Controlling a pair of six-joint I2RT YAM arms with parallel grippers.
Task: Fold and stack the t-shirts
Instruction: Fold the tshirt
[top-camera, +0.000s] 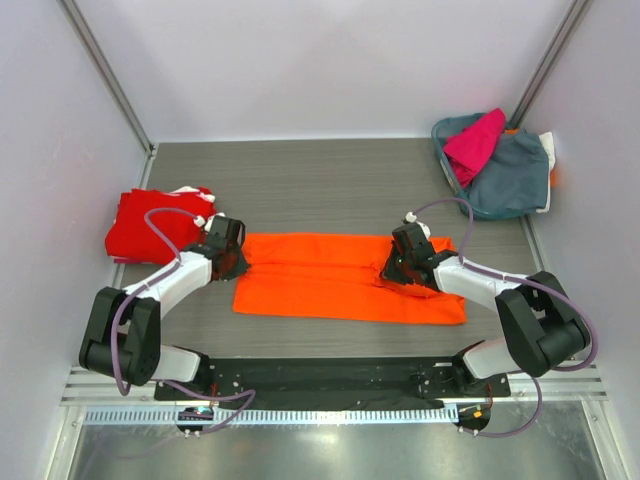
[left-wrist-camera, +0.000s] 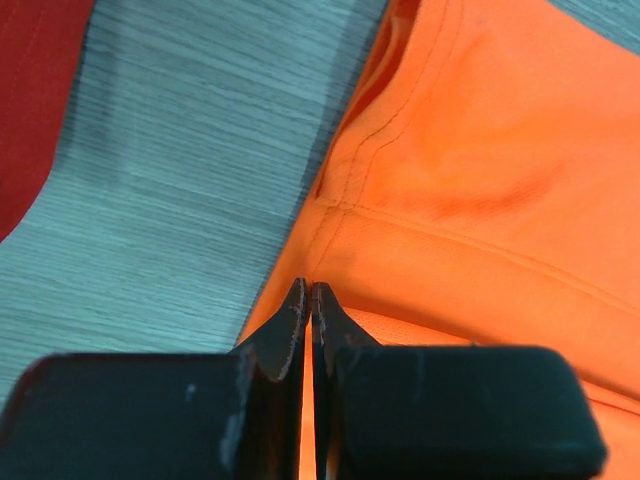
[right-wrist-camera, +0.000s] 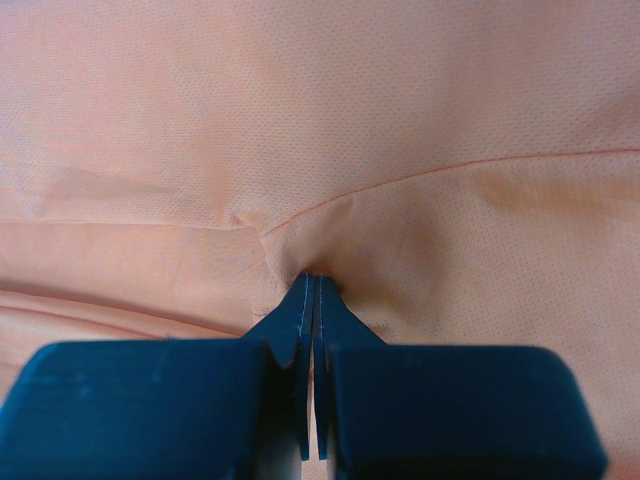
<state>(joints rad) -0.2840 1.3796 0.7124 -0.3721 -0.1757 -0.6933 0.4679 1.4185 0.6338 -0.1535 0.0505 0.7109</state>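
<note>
An orange t-shirt lies as a long folded band across the middle of the table. My left gripper sits at its left end, shut on the hem edge, with a strip of orange cloth showing between the jaws. My right gripper is over the band's right half, shut on a pinch of fabric that puckers at its tips. A red t-shirt lies folded at the table's left edge and shows as a red corner in the left wrist view. A magenta t-shirt is heaped in the basket.
The basket stands at the back right corner, with a grey-blue garment hanging over its rim. Grey wood-grain table shows between the red and orange shirts. White walls and metal posts close in the table's sides and back.
</note>
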